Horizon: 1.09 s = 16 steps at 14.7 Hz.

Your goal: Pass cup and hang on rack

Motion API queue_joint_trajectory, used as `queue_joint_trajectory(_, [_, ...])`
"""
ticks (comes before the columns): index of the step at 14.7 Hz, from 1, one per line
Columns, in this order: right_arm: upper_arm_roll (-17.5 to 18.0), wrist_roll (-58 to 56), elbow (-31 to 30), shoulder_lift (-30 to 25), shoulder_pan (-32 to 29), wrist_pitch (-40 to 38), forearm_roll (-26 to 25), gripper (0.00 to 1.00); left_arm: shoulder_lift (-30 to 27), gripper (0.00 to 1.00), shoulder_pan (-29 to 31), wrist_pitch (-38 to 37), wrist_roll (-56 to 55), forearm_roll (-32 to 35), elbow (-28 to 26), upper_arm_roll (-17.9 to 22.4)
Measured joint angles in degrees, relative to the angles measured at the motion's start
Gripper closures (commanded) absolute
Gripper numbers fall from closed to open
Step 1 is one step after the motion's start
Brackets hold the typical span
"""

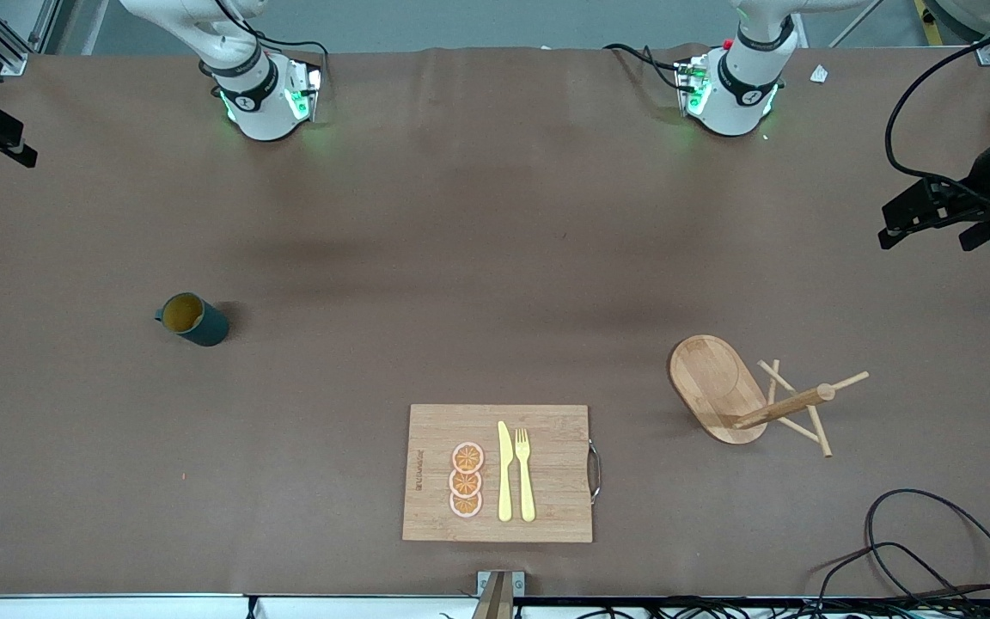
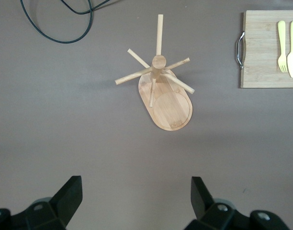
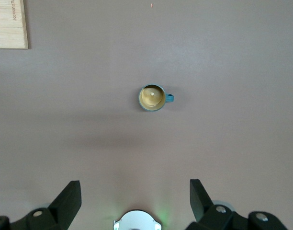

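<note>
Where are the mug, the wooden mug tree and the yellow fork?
cup (image 1: 194,320), front view, on its dark outer wall.
rack (image 1: 712,383), front view, on its oval base.
yellow fork (image 1: 525,478), front view, on its handle.

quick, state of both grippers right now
left gripper: open, empty, high over the rack
right gripper: open, empty, high over the cup

1. Small dark teal cylindrical cup (image 1: 194,319): smooth, matt finish.
2. Light wooden rack (image 1: 744,397): sanded, pale grain.
3. Rectangular wooden cutting board (image 1: 546,516): metal handle.
4. Brown table cover (image 1: 461,258): matt.
</note>
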Motion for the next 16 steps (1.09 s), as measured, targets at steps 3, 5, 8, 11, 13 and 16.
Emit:
queue_joint_trajectory(3, [0.0, 0.0, 0.0, 0.0, 0.0, 0.0, 0.0, 0.0, 0.0, 0.0, 0.0, 0.0, 0.0, 0.0, 0.0, 0.0])
queue_joint_trajectory(5, [0.0, 0.0, 0.0, 0.0, 0.0, 0.0, 0.0, 0.0, 0.0, 0.0, 0.0, 0.0, 0.0, 0.0, 0.0, 0.0])
queue_joint_trajectory(8, [0.0, 0.0, 0.0, 0.0, 0.0, 0.0, 0.0, 0.0, 0.0, 0.0, 0.0, 0.0, 0.0, 0.0, 0.0, 0.0])
queue_joint_trajectory(11, [0.0, 0.0, 0.0, 0.0, 0.0, 0.1, 0.0, 0.0, 0.1, 0.0, 0.0, 0.0, 0.0, 0.0, 0.0, 0.0])
queue_joint_trajectory(13, [0.0, 0.0, -0.1, 0.6, 0.0, 0.2, 0.0, 0.0, 0.1, 0.0, 0.0, 0.0, 0.0, 0.0, 0.0, 0.0])
queue_joint_trajectory(16, [-0.3, 0.0, -0.6, 4.0, -0.1, 1.9, 0.0, 0.0, 0.1, 0.0, 0.0, 0.0, 0.0, 0.0, 0.0, 0.0])
